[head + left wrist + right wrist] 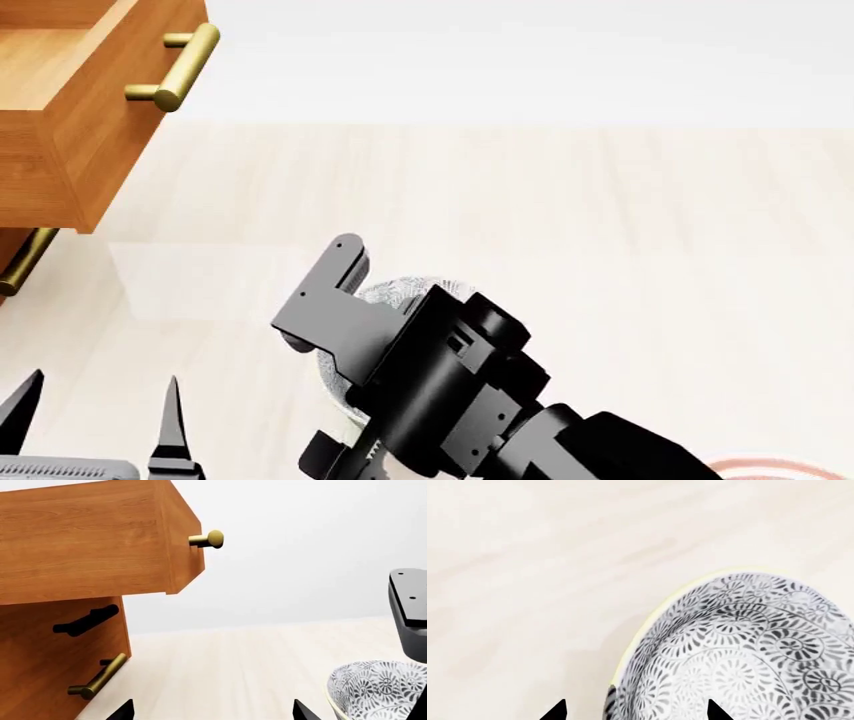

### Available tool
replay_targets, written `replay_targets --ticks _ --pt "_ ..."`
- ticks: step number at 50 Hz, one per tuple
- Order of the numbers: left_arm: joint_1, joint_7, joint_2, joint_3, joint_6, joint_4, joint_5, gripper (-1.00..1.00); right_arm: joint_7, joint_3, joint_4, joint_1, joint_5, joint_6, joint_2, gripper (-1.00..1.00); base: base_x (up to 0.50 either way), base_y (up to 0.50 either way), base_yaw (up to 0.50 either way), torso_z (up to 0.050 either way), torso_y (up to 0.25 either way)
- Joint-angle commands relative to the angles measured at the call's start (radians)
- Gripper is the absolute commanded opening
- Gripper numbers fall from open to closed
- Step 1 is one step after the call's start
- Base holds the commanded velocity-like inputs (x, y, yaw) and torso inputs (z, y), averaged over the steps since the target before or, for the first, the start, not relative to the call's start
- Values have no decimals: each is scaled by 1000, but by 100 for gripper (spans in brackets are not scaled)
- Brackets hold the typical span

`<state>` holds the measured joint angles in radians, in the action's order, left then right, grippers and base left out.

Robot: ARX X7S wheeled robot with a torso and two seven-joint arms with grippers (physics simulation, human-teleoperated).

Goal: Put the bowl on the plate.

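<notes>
The right gripper (634,712) straddles the bowl's (740,655) rim, jaws parted, nothing held; a thin-rim pinch could slip. The plate (781,468) lies beyond the bowl. Left gripper (94,410) open, empty.

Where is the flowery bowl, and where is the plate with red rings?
bowl (747,655): right wrist view, on its patterned inside.
plate (774,468): head view, on the red ring of its rim; only a sliver shows at the bottom edge.
</notes>
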<state>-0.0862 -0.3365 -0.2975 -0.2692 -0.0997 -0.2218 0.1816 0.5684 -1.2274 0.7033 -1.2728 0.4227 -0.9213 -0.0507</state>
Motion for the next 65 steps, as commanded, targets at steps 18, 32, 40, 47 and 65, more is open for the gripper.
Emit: replay_targets --ticks 18,32,40,47,65 --pt "2 -8 -6 -8 4 -1 5 100 4 -27 69 29 2 52 19 100 0 0 0 0 0" --pt "4 -11 -8 -12 18 11 6 100 -19 -36 30 35 3 48 1 -100 0 0 0 0 0" --pt "3 -15 -12 -13 10 1 10 100 -27 -32 -6 37 14 31 -17 -100 0 0 0 0 0" --pt "4 -16 -14 -13 9 -3 13 100 -77 -11 -108 34 23 -9 -67 -100 0 0 0 0 0" --pt "9 -20 -20 -13 20 -3 20 100 -220 83 -454 16 75 -164 -229 -100 0 0 0 0 1"
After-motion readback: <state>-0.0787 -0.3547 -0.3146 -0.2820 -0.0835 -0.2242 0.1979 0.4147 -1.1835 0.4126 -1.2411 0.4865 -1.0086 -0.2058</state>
